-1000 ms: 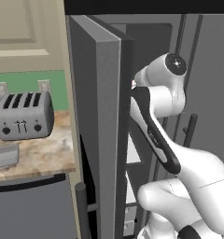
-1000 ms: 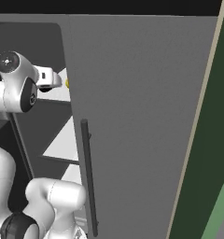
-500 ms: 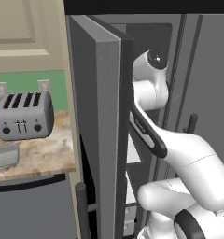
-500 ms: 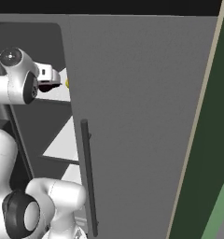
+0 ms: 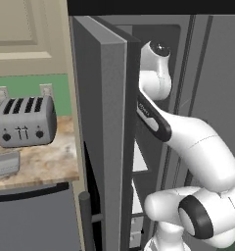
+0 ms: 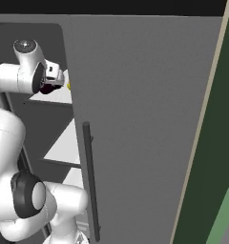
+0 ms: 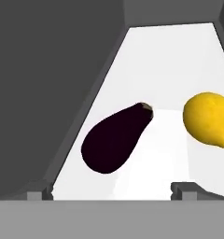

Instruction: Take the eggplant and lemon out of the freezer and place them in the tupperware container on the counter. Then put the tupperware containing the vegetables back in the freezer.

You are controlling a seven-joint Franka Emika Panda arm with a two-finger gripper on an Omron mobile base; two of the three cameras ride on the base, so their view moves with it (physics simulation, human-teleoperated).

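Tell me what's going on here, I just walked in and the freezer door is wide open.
The robot arm is reaching into the open freezer, onto an upper white shelf. Its gripper is open and holds nothing; in the hand view the eggplant lies just ahead of the fingertips, with the lemon beside it, apart from it. Neither has been picked up yet. The tupperware container waits on the counter near the toaster.

arm rises from the base, elbow bent low, forearm angled up and forward, wrist at the top turned so the hand points ahead. in the right base view the hand sits high at the left. gripper (image 7: 112,190) jaws spread wide, nothing between them; both dark fingertips (image 7: 38,191) show well apart in the hand view.
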